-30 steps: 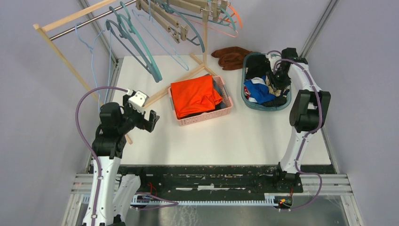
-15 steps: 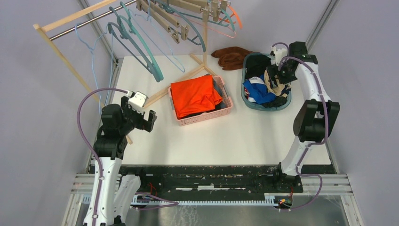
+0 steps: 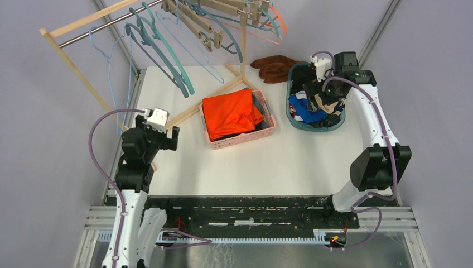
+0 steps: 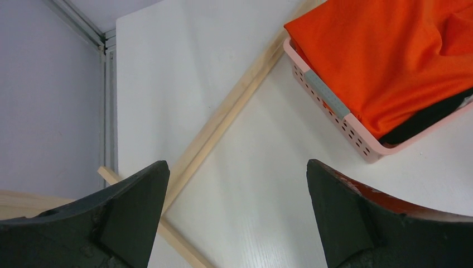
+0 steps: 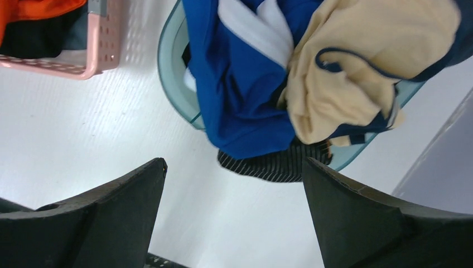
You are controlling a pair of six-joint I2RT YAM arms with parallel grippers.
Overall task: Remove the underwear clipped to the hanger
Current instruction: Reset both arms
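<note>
The underwear lies heaped in the teal basket [image 3: 294, 117]: a royal blue and white brief [image 5: 245, 95], a beige brief with navy trim [image 5: 362, 72] and a dark striped piece [image 5: 279, 164] hanging over the rim. My right gripper [image 3: 324, 96] hovers over this heap, open and holding nothing [image 5: 234, 164]. Wooden clip hangers [image 3: 192, 19] hang on the rail at the back with no fabric showing on them. My left gripper [image 3: 164, 140] stands open and empty [image 4: 237, 164] above the table, near the rack's wooden foot [image 4: 223, 128].
A pink basket [image 3: 268, 131] holding the large orange garment [image 3: 228, 114] sits mid-table. A brown cloth [image 3: 274, 67] lies behind the teal basket. Teal and blue wire hangers [image 3: 162, 53] dangle from the rack at back left. Grey walls close both sides.
My right gripper lifted out of the teal basket, opened and let the beige brief drop onto the heap; its elbow swung outward. The left arm turned slightly left.
</note>
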